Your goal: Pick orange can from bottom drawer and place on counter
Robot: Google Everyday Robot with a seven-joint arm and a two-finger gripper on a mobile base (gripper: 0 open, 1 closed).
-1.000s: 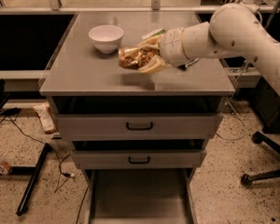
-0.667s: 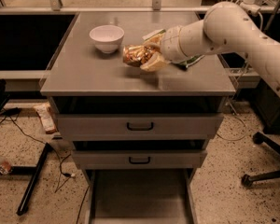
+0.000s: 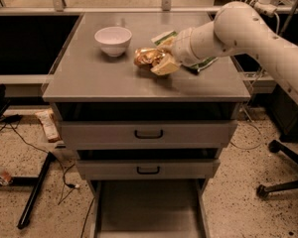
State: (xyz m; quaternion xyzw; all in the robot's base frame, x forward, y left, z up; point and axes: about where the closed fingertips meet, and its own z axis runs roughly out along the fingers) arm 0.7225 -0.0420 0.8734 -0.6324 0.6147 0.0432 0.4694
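Gripper: the gripper is over the middle of the counter, right of centre, with its pale fingers opening around the orange can.
Arm: the white arm reaches in from the right edge of the view and slopes down and to the left, ending at the gripper.
Bottom drawer: the bottom drawer is pulled out at the foot of the cabinet, showing its flat grey floor and thin side walls.
Upper drawers: the top drawer and the middle drawer are pushed in, each with a grey front and a black handle.
White bowl: the white bowl stands upright on the counter's back left part, its inner wall plain white.
Orange can, look: crumpled and shiny, orange-gold with brown patches, and smaller than the bowl.
Orange can, place: it is on the left side of the fingers, sticking out past their tips towards the bowl but apart from it. It is low over the counter top, and I cannot tell whether it touches.
Green snack bag: the green snack bag lies on the counter just behind the gripper, partly hidden under the arm.
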